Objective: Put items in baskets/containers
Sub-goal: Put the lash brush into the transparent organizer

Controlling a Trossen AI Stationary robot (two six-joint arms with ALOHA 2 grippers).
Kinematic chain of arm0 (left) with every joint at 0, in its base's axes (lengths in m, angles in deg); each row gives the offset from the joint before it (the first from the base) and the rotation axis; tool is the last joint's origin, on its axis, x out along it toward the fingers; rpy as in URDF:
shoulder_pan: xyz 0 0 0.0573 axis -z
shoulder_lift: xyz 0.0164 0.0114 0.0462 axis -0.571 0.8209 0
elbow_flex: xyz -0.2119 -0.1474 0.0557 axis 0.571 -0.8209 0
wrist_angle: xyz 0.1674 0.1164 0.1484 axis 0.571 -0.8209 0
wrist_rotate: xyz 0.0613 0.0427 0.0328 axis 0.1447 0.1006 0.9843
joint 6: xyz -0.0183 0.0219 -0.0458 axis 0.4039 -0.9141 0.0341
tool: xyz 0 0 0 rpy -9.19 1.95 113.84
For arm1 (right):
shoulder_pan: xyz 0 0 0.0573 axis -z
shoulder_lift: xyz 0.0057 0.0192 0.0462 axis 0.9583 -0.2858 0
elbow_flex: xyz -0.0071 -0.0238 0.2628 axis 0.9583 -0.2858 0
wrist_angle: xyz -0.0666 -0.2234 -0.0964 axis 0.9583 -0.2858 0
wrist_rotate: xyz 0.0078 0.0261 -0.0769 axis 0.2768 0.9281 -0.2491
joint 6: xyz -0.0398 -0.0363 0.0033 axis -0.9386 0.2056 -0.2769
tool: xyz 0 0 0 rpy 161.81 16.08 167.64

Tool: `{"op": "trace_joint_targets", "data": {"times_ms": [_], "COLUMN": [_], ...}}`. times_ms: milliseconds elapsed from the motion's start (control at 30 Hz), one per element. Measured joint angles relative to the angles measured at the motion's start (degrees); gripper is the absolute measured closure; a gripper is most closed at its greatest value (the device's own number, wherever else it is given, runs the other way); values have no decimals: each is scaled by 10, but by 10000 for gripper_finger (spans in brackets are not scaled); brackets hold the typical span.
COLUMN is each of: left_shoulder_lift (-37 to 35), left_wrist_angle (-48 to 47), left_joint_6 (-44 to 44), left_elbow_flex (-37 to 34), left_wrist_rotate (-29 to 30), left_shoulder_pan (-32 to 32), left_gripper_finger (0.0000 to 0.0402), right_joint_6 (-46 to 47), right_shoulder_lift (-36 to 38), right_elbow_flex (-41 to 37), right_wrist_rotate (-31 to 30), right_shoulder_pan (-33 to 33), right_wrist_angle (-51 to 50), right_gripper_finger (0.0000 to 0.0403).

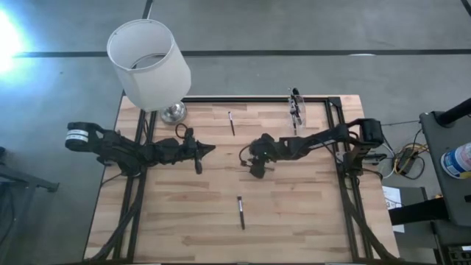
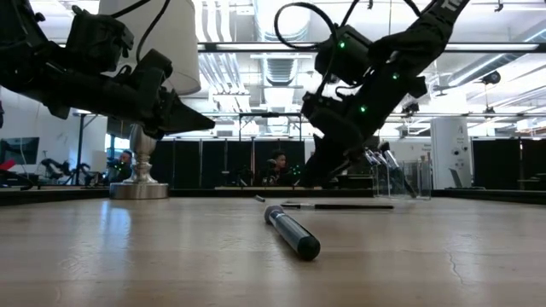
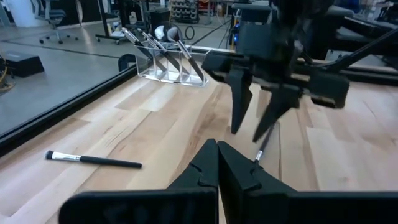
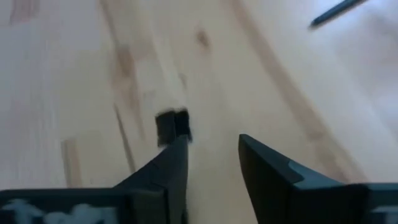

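My right gripper (image 4: 211, 140) is open, slanting down over the middle of the table (image 1: 254, 163). A thin dark brush (image 2: 337, 205) lies flat on the table below it, and its dark end (image 4: 171, 124) shows just past one fingertip. My left gripper (image 1: 210, 150) waits shut above the table, left of centre, pointing at the right gripper. A second brush (image 1: 232, 123) lies flat farther back and a third (image 1: 241, 212) lies flat toward the near edge. The clear container (image 1: 296, 109) stands at the far right with several brushes leaning in it. My right gripper comes slanting down from the table's right side. One fingertip (image 4: 177, 146) stands right beside the brush's dark end (image 4: 171, 124). I cannot tell whether it touches the brush, which lies flat on the table.
A lamp with a big white shade (image 1: 147, 62) stands on a metal base (image 1: 174, 112) at the far left corner. Black rails (image 1: 136, 184) run along the table's left, right and far sides. Bare wood lies between the near brush and the front edge.
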Motion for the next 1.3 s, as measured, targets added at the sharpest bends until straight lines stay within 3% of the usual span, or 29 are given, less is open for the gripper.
{"op": "trace_joint_targets", "data": {"times_ms": [233,667,933,1100,1300], "left_shoulder_lift": [0,0,0,0,0], "left_wrist_angle": [-1,0,0,0,0], "left_joint_6": [18,30,30,30,30], "left_elbow_flex": [0,1,2,2,2], "left_wrist_rotate": [-5,-16,-15,-15,-15], "left_shoulder_pan": [0,1,0,0,0], "left_gripper_finger": [402,402,402,402,402], "right_joint_6": [-49,-132,-181,-207,-244], "right_shoulder_lift": [-30,-97,-98,-112,-140], "right_elbow_flex": [39,127,180,180,185], "right_wrist_rotate": [15,28,24,77,90], "right_shoulder_pan": [-10,-16,-16,-16,-16], "right_wrist_angle": [-80,-145,-174,-175,-170], "right_gripper_finger": [238,304,289,286,301]}}
